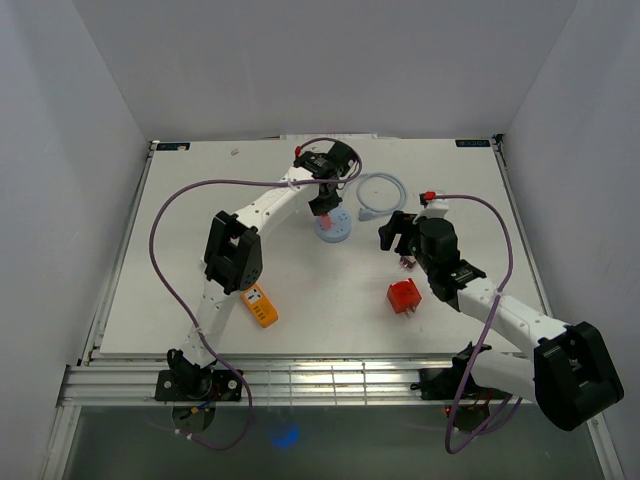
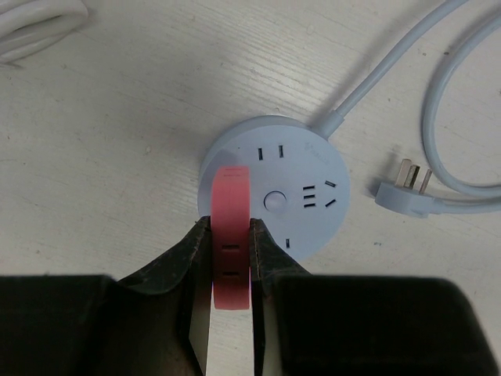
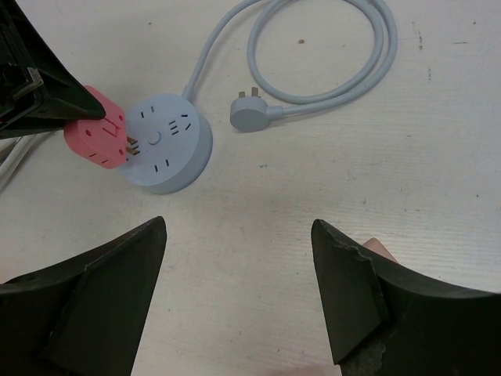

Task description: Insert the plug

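Note:
A pink plug (image 2: 231, 235) is pinched between the fingers of my left gripper (image 2: 231, 258), which is shut on it. The plug hangs over the left part of the round pale-blue socket (image 2: 290, 180). In the right wrist view the pink plug (image 3: 98, 137) is tilted, and its metal prongs (image 3: 131, 145) show at the left edge of the socket (image 3: 168, 145). From above, my left gripper (image 1: 322, 205) stands over the socket (image 1: 335, 230). To the right of the socket, my right gripper (image 1: 398, 245) is open and holds nothing.
The socket's pale-blue cable (image 1: 380, 192) loops behind it and ends in a flat plug (image 3: 250, 116). A red cube adapter (image 1: 404, 296) lies near my right arm, and an orange adapter (image 1: 260, 305) lies near the left arm. A white cable (image 2: 39, 23) lies beyond the socket.

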Robot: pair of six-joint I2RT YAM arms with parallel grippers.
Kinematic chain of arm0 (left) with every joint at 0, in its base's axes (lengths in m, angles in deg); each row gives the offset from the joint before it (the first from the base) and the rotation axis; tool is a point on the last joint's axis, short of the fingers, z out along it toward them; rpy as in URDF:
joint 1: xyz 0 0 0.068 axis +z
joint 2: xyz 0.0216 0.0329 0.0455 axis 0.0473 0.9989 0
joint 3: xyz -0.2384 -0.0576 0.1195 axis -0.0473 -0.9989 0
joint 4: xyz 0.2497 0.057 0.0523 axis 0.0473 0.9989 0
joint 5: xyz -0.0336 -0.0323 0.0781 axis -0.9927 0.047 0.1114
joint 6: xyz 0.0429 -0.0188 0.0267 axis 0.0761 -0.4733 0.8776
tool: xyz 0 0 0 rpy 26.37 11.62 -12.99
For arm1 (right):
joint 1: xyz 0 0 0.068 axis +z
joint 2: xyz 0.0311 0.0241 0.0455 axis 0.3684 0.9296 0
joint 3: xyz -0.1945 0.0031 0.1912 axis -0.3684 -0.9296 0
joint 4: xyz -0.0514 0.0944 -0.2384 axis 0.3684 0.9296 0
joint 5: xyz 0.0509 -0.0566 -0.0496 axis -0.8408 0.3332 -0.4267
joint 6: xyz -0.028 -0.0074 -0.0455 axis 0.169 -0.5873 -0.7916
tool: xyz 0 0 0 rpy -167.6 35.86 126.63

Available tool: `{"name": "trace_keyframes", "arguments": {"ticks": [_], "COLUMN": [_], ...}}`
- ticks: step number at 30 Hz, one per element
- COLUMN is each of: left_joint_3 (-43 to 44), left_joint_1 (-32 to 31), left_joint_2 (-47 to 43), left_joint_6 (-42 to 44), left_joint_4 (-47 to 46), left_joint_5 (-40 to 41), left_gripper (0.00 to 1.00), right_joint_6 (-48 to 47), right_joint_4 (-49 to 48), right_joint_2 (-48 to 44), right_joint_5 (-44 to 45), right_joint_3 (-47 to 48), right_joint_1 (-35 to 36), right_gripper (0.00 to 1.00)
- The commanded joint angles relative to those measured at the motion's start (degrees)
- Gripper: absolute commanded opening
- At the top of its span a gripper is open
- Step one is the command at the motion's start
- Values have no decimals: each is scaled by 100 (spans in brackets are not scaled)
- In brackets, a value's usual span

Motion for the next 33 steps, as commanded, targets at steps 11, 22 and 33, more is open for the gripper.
{"name": "trace_keyframes", "arguments": {"ticks": [11, 22, 33], "left_joint_3": [252, 384, 384], "left_joint_1": [-193, -272, -281], "left_joint_2": [286, 392, 409], "left_joint_6": [-97, -89, -18], "left_joint_4": [112, 121, -11], "left_joint_5": [329, 400, 365], "left_gripper": [0, 0, 0], "right_joint_6": [11, 46, 828], "right_joint_4": [-140, -17, -157], "right_joint_2": [130, 709, 2929], "right_joint_5": [-20, -143, -3190], "right_joint_3": [66, 434, 2086], "right_joint_1": [-43, -131, -1247], "right_gripper": [80, 77, 62]}}
